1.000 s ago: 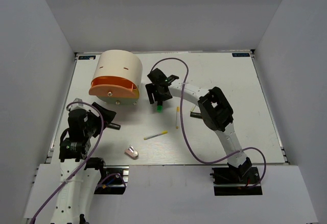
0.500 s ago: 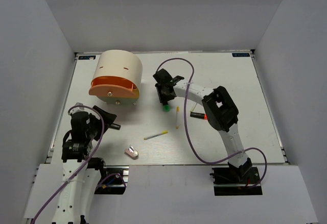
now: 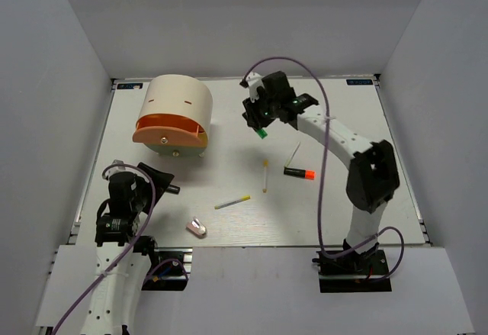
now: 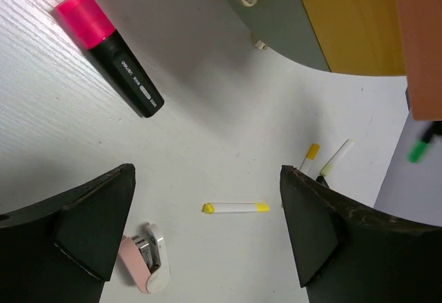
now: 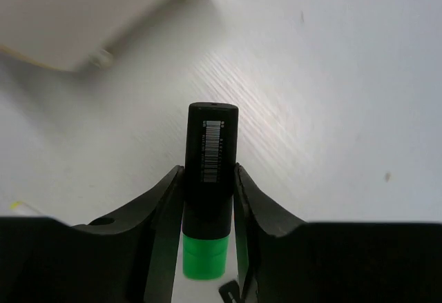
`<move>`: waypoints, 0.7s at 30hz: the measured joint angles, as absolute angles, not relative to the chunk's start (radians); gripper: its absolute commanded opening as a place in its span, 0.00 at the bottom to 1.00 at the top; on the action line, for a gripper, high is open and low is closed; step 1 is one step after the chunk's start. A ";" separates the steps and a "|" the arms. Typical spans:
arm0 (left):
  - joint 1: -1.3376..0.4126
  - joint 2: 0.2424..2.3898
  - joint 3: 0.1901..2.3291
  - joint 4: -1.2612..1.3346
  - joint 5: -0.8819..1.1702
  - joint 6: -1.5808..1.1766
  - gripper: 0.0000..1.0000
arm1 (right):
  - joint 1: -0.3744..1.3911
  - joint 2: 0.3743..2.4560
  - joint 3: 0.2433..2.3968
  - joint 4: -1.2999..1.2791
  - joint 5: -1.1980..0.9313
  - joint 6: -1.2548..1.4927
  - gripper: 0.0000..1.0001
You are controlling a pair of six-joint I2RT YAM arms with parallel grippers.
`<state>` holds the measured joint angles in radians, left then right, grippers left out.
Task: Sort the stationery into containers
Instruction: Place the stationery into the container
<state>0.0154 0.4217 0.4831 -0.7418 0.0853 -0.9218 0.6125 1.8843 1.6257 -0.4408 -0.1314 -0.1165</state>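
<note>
Green-capped marker (image 5: 213, 144) clamped between the right end effector (image 5: 208, 173) fingers, apparently held above the desk (image 3: 335, 198), off to the right of the box (image 3: 177, 110). Best carried steadily across, grip kept firm, released only over an opening. Left end effector (image 4: 206, 179) gaping wide, holding nothing, hovering near pink marker (image 4: 110, 53).

White table (image 3: 229, 121) with grey walls (image 3: 244, 22) around it.
The table top is flat and white, and close up (image 4: 207, 144) it shows thin lines. The left wall (image 3: 46, 121) and the right wall (image 3: 450, 121) lean outward. A small blue sticker (image 3: 130, 85) sits at one far corner and another sticker (image 3: 358, 82) at the other.
</note>
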 measured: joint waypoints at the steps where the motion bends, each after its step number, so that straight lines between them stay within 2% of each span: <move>1: 0.015 0.422 0.478 -0.740 0.085 -0.927 0.94 | 0.612 1.840 1.628 -0.421 -0.175 -0.153 0.00; 5: 0.015 0.422 0.467 -0.729 0.085 -0.946 0.94 | 0.624 1.731 1.679 -0.364 -0.386 -0.286 0.00; 10: 0.015 0.424 0.467 -0.709 0.085 -0.955 0.94 | 0.639 1.751 1.792 -0.286 -0.655 -0.350 0.00; 16: 0.015 0.424 0.464 -0.696 0.085 -0.960 0.94 | 0.673 1.917 1.945 -0.118 -0.866 -0.274 0.00; 21: 0.015 0.420 0.460 -0.696 0.077 -0.960 0.94 | 0.711 2.040 2.009 0.098 -0.974 -0.106 0.00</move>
